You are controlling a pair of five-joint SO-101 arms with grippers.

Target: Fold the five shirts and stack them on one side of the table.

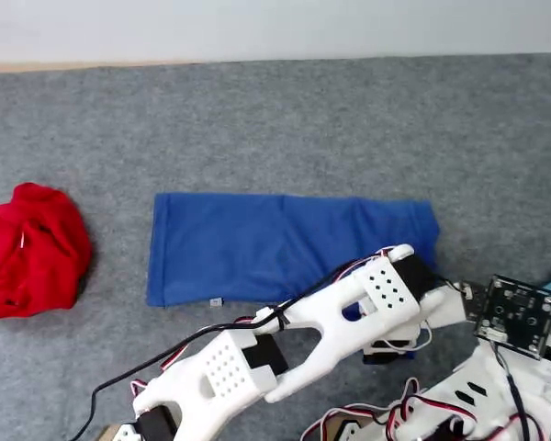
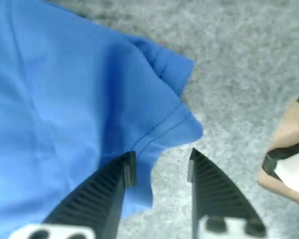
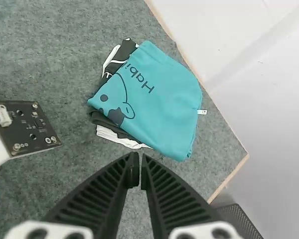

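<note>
Centrally on the grey-covered table [image 1: 285, 119] a blue shirt [image 1: 275, 243] is laid flat, folded into a long band; well apart from it, toward one end of the table, a red shirt [image 1: 32, 248] is left crumpled in a heap. The left arm [image 1: 331, 322] is stretched across the near edge of the blue shirt, and its end is placed over the shirt's near corner, at the end away from the red shirt. The left gripper [image 2: 162, 163] is seen spread open at that corner; one of its fingers [image 2: 104, 194] is set over the blue cloth by the stitched hem, and the other is set over the bare grey cover just beside it. The shirt's edge lies partly in the gap between them, ungripped; the hem at the corner is seen rumpled into a soft fold. The right gripper [image 3: 139, 172] is held above the grey cover with its fingers pressed together, nothing being clamped. Beyond its tips a teal shirt [image 3: 154, 104] is seen folded on top of a small stack, with black and white cloth showing beneath it, close to the table's edge; a circuit board [image 3: 25, 127] fixed to a white arm part is seen near that stack.
</note>
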